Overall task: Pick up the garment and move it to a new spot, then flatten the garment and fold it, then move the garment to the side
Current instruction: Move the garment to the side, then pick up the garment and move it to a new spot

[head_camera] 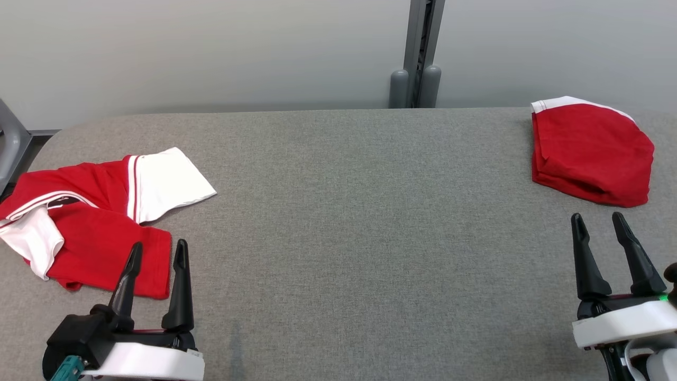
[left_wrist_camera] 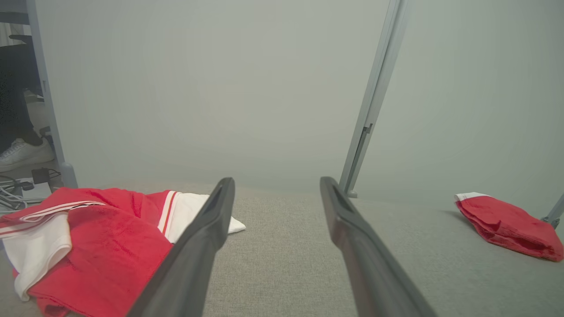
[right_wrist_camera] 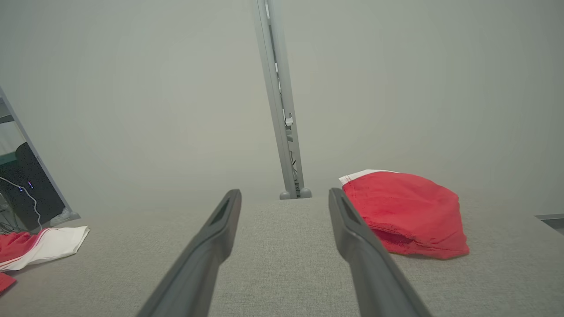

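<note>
- While both grippers hang low over the grey fabric-covered table [head_camera: 359,222], neither one has hold of anything.
- The left gripper [head_camera: 159,244] sits at the lower left of the head view. Its two dark fingers are parted with a clear gap and nothing lies between them.
- The crumpled red-and-white garment [head_camera: 90,222] lies on the table's left end, just ahead of that gripper. It is bunched, with a white sleeve spread out toward the table's middle and another white panel folded over at its outer edge.
- In the head view the left gripper's fingertips overlap the garment's near red hem; they do not touch the cloth.
- In the left wrist view the garment lies off to the left of the fingers, and bare table shows through the gap.
- The right gripper [head_camera: 597,216] is at the lower right of the head view, its jaws likewise spread apart and empty.
- The folded red garment [head_camera: 589,153] rests at the far right end of the table as a compact bundle with a white band along its back edge. It is beyond the right gripper's tips and apart from them.
- The two garments are well apart, with open table between.
- A grey post [head_camera: 420,53] stands behind the table's far edge against a pale wall.
- A person's white shoe [left_wrist_camera: 22,154] and some cables [left_wrist_camera: 13,189] show on the floor past the table's left end.
</note>
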{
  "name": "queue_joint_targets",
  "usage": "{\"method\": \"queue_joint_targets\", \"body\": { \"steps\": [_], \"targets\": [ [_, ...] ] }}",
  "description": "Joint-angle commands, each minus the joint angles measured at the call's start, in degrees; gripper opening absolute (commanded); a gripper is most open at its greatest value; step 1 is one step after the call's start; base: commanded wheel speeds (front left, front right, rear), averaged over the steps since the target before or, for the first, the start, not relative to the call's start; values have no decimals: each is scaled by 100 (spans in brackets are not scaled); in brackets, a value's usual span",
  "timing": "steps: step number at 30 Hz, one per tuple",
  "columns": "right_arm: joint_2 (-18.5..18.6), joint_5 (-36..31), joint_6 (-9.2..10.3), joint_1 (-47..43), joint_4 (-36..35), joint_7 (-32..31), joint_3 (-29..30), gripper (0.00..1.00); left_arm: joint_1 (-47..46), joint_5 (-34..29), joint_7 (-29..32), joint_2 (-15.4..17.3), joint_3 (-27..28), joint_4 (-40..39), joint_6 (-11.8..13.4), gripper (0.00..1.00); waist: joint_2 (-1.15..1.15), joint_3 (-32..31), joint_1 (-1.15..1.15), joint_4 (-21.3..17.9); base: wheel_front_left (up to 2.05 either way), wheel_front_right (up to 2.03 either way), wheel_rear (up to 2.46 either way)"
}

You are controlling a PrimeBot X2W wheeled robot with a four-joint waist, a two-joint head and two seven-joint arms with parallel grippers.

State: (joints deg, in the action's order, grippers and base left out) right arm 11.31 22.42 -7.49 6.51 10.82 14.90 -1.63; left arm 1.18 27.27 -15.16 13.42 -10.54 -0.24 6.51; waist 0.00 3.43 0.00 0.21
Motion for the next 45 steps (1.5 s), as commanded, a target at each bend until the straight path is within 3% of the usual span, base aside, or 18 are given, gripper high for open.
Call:
{"method": "queue_joint_targets", "body": {
  "steps": [1,18,37,45],
  "targets": [
    [-24,-56,-2,-103,7,23,73,100,94,-131,-10,-69,87,-8,-75,100,0,1,0,9,0,0,0],
    [-114,-330,-2,-84,325,24,-94,100,25,-844,-10,-580,422,473,-641,100,0,-7,0,-14,0,0,0],
    [-97,-289,-2,-61,380,24,-117,100,-51,-1116,-10,-798,629,617,-895,100,0,14,0,42,0,0,0],
    [-89,-242,-2,-58,411,24,-217,100,-72,-1173,-10,-850,690,725,-899,100,0,16,0,300,0,0,0]
  ]
}}
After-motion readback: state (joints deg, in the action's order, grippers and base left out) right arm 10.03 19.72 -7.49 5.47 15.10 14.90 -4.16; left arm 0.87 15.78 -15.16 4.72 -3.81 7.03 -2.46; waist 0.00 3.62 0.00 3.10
